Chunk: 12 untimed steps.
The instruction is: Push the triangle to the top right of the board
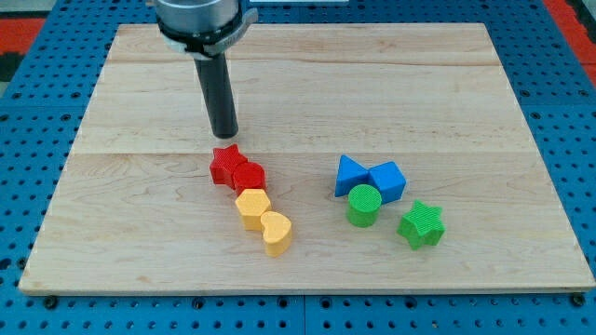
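Note:
The blue triangle point(349, 175) lies right of the board's middle, touching a blue cube point(388, 180) on its right and a green cylinder point(363, 205) just below. My tip point(224, 136) stands left of centre, just above a red star point(224, 163), well to the left of the triangle and apart from it.
A round red block point(249, 175) touches the red star. Below it sit a yellow hexagon point(252, 207) and a yellow heart point(277, 232). A green star point(421, 223) lies lower right of the cylinder. The wooden board point(466, 84) rests on a blue pegboard.

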### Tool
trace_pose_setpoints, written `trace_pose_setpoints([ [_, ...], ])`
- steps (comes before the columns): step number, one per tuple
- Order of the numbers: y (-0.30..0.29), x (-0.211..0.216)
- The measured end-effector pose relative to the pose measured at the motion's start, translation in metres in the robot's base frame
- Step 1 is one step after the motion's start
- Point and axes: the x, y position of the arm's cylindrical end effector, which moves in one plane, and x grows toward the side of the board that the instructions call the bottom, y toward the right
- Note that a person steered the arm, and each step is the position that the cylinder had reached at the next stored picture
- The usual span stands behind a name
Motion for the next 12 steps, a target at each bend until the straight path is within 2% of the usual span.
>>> trace_pose_setpoints([
  [1,0.016,-0.039],
  [3,0.017,-0.077],
  [8,0.019,-0.101],
  [12,0.019,-0.103],
])
